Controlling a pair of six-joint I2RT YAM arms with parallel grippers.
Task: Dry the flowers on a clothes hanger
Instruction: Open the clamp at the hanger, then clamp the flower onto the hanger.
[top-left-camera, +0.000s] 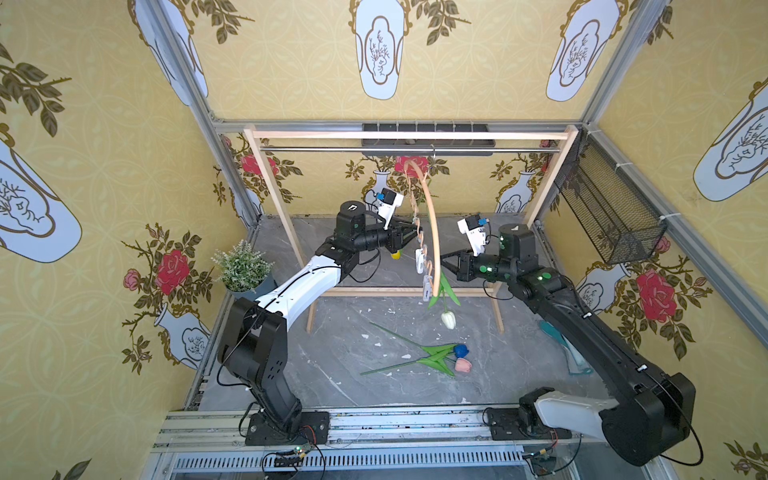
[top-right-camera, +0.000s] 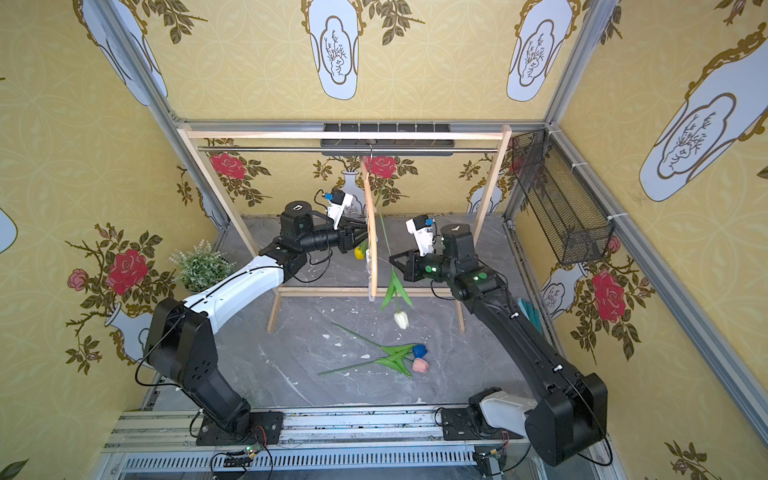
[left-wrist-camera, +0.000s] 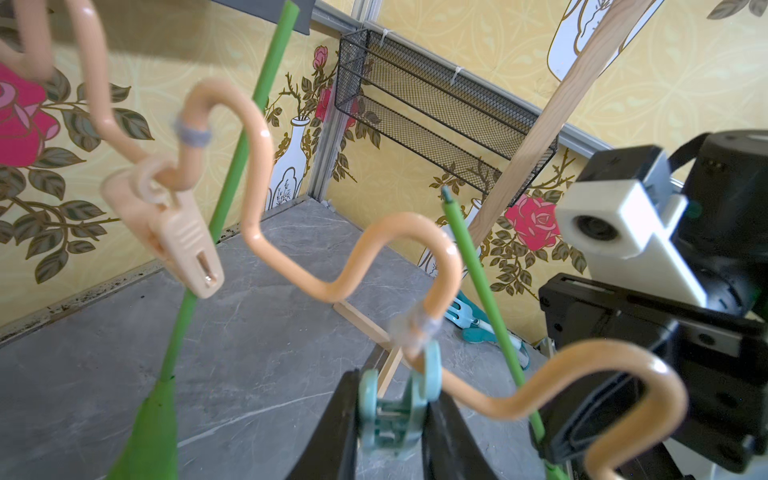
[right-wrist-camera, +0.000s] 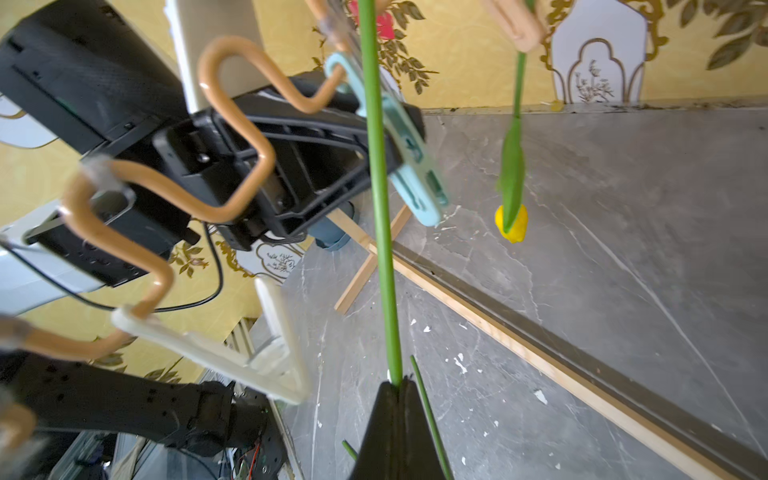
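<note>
The right gripper (right-wrist-camera: 397, 380) is clenched on the green stem (right-wrist-camera: 376, 187) of the white-headed artificial tulip (top-left-camera: 448, 320), dangling it head-down just beside the light wooden arched hanger (top-left-camera: 435, 232) at far centre, while the left gripper (left-wrist-camera: 392, 386) pinches a pale blue plastic clip (left-wrist-camera: 417, 388) there, presumably to open it (its mouth is blurred, unreadable).

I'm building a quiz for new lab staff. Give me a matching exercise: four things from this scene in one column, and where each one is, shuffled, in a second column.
1 yellow tulip
2 white tulip
3 pink tulip
4 pale blue clip

A lying on the tabletop
B between the left gripper's jaws
C stem pinched by the right gripper
D hanging from a beige clip

Pairs: 1-D, 2-C, 3-A, 4-B
</note>
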